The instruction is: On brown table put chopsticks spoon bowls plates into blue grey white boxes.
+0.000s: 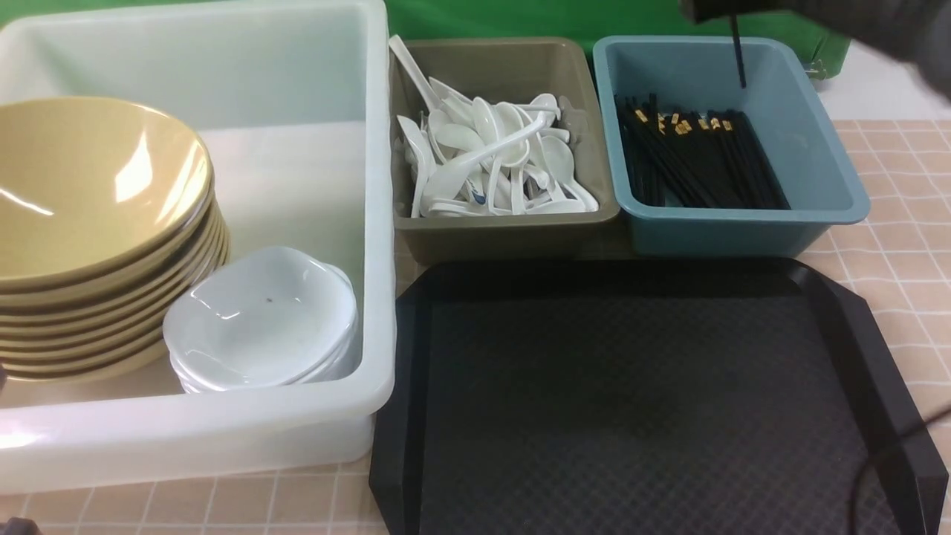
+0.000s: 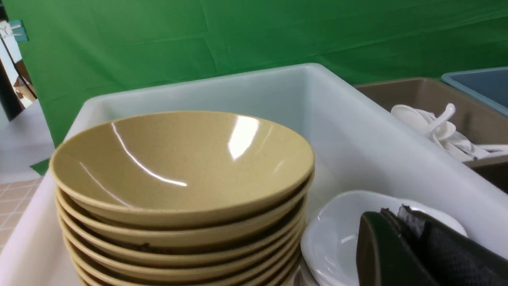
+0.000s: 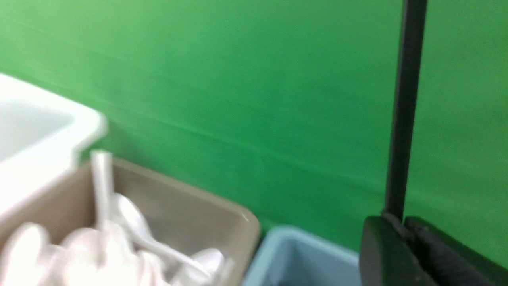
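Single black chopstick (image 1: 737, 52) gripped in closed right claw (image 3: 403, 226), long axis vertical, hung directly above blue box (image 1: 825, 160); bundle of chopsticks (image 1: 698, 160) lain below, slightly leftward; left claw (image 2: 401, 238) closed, empty, parked beside white plates (image 2: 337, 234).

A wrinkled green fabric backdrop (image 2: 254, 43) fills the space behind the right gripper (image 3: 401, 228) and spans the far side of the scene. A pale white floor strip (image 2: 20, 147) shows at the backdrop's edge, where bright light falls.
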Robot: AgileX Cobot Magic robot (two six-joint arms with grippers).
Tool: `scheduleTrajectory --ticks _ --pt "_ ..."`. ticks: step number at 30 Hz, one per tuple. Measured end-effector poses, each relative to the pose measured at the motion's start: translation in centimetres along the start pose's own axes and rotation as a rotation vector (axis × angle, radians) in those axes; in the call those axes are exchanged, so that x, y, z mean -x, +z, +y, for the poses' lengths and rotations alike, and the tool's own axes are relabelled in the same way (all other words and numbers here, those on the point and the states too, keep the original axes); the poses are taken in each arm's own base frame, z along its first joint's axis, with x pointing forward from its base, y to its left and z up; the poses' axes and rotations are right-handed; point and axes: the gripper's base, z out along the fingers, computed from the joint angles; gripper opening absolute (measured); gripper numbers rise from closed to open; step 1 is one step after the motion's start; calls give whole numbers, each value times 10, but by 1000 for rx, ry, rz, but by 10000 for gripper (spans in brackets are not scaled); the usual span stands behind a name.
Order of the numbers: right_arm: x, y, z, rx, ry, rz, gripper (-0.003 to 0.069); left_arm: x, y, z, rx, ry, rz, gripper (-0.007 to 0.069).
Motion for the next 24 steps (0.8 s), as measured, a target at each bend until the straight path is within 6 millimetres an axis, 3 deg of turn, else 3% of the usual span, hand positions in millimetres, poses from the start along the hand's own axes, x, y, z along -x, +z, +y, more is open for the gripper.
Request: scheduleTrajectory --ticks 1,2,4,8,13,16,19,20,21,23,24 --pt "-16 11 -3 -13 28 31 117 -2 0 -1 -11 0 19 2" --pt "-19 13 -3 -14 28 39 117 -2 0 -1 -11 0 19 2" --pt "-55 30 -6 -18 118 153 202 -7 0 -4 -39 1 72 2" --pt "-72 31 -6 5 227 280 338 -12 -1 -6 -70 2 129 2" --pt "-39 5 -9 40 237 284 356 -16 -2 -8 -93 3 172 2" --pt "20 -41 -16 62 128 147 251 -16 -2 -9 -97 3 179 2" --pt "67 -91 -15 65 -6 -22 139 -16 -2 -9 -96 5 181 2" --pt "71 -99 -15 65 -33 -43 122 -16 -2 -9 -96 5 181 2" --pt "84 -128 -12 72 -81 -105 65 -16 -2 -9 -97 5 182 2" --pt "85 -166 -7 89 -120 -155 37 -17 -2 -9 -98 5 183 2" --pt "85 -169 -7 90 -123 -158 37 -17 -2 -9 -98 5 183 2"
